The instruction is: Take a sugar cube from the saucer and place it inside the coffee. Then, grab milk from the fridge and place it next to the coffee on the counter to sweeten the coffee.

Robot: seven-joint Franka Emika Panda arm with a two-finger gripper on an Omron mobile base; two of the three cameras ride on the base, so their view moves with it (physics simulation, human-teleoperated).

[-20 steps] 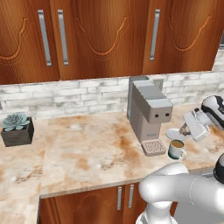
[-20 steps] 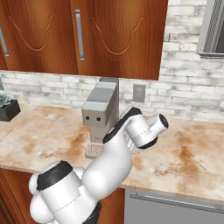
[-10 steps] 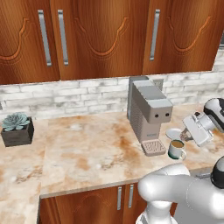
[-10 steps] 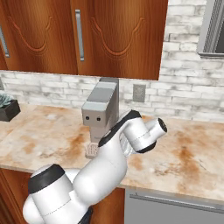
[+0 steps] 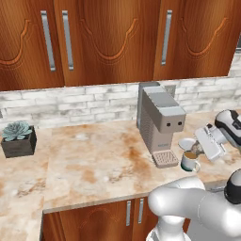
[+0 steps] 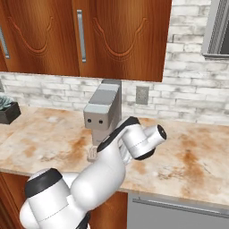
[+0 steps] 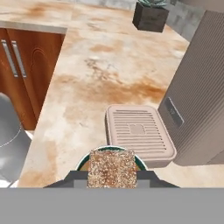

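One brown speckled sugar cube [image 7: 112,168] is sitting pinched in the closed claw [image 7: 112,177] directly over the coffee [image 5: 189,161], near the bench's [image 5: 94,164] front edge. Beside it, the coffee machine [image 5: 159,120] is crowding in; the saucer [image 5: 187,143] is lying partly hidden behind.

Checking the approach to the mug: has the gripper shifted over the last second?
Yes. In the left base view the gripper has slid slightly down, gripping the sugar cube above the coffee.
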